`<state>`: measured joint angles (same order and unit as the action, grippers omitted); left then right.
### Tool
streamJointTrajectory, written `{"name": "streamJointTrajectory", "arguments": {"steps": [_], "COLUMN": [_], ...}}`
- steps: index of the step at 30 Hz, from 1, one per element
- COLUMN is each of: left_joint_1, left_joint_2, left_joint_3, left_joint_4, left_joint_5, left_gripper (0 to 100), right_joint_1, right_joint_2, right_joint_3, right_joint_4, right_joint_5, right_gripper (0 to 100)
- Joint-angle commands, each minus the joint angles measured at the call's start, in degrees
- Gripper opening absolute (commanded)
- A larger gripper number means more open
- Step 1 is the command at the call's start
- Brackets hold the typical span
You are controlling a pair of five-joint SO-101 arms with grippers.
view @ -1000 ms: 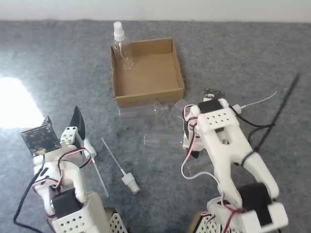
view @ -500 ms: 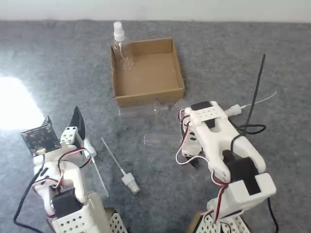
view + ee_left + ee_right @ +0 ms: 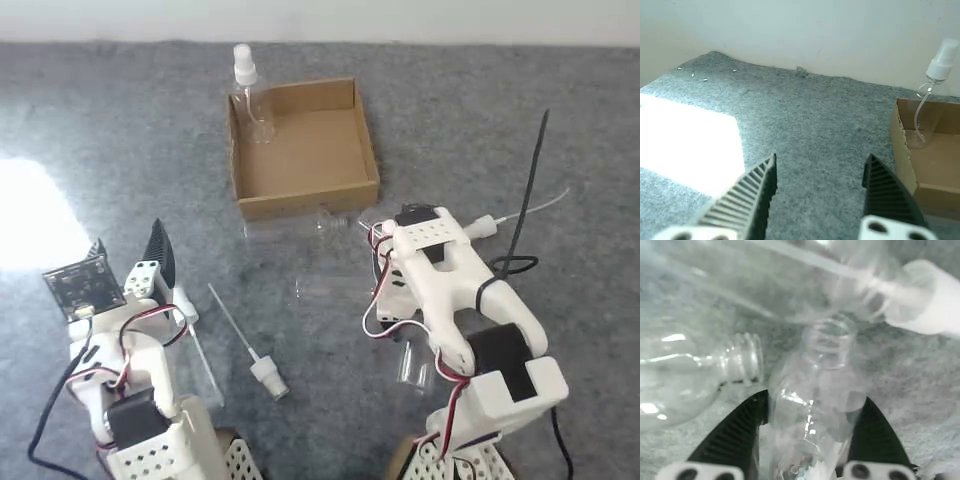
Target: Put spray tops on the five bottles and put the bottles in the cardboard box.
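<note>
My right gripper (image 3: 812, 405) is shut on a clear, topless bottle (image 3: 820, 385) whose open neck points away from the wrist. In the high view that gripper (image 3: 392, 298) sits under the right arm, in front of the cardboard box (image 3: 305, 190). The end of a clear bottle (image 3: 415, 365) shows beside the arm. One bottle with a spray top (image 3: 245, 90) stands in the box's far left corner. My left gripper (image 3: 150, 265) is open at the near left with nothing between its fingers (image 3: 757, 192). Two loose spray tops (image 3: 268, 375) (image 3: 185, 305) lie near it.
More clear bottles (image 3: 312, 290) lie in front of the box (image 3: 330, 225), and one open neck (image 3: 742, 360) lies right beside the held bottle. A capped bottle (image 3: 920, 295) lies across beyond it. Another spray top (image 3: 485, 222) lies right of the right arm. Grey felt covers the table.
The right arm has lowered and shifted a little to the left, and a clear bottle now shows beside it. The left arm has stayed still.
</note>
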<state>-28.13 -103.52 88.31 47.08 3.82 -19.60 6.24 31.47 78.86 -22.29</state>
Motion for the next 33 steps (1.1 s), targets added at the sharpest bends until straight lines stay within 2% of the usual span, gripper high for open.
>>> {"name": "streamJointTrajectory", "arguments": {"steps": [1,7,12,18,22,28,33], "left_joint_1": [-0.1,-0.1,-0.1,-0.1,-0.1,-0.1,-0.1], "left_joint_2": [-1.1,-1.1,-1.1,-1.1,-1.1,-1.1,-1.1], "left_joint_3": [-0.7,-0.7,-0.7,-0.7,-0.7,-0.7,-0.7], "left_joint_4": [-1.5,-1.5,-1.5,-1.5,-1.5,-1.5,-1.5], "left_joint_5": [0.4,0.4,0.4,0.4,0.4,0.4,0.4], "left_gripper": [26,26,26,26,26,26,26], "right_joint_1": [-0.3,-0.2,-0.3,0.1,0.2,0.2,0.2], "right_joint_2": [-0.9,-0.9,-1.0,-4.0,-2.7,3.4,6.3], "right_joint_3": [-8.2,-17.1,-19.2,-18.8,-18.7,-18.8,-18.8], "right_joint_4": [5.8,15.0,17.6,16.9,12.5,8.6,8.9], "right_joint_5": [3.0,6.6,7.2,12.0,16.6,28.6,30.0], "right_gripper": [11.3,11.2,11.2,11.2,11.2,11.2,11.8]}}
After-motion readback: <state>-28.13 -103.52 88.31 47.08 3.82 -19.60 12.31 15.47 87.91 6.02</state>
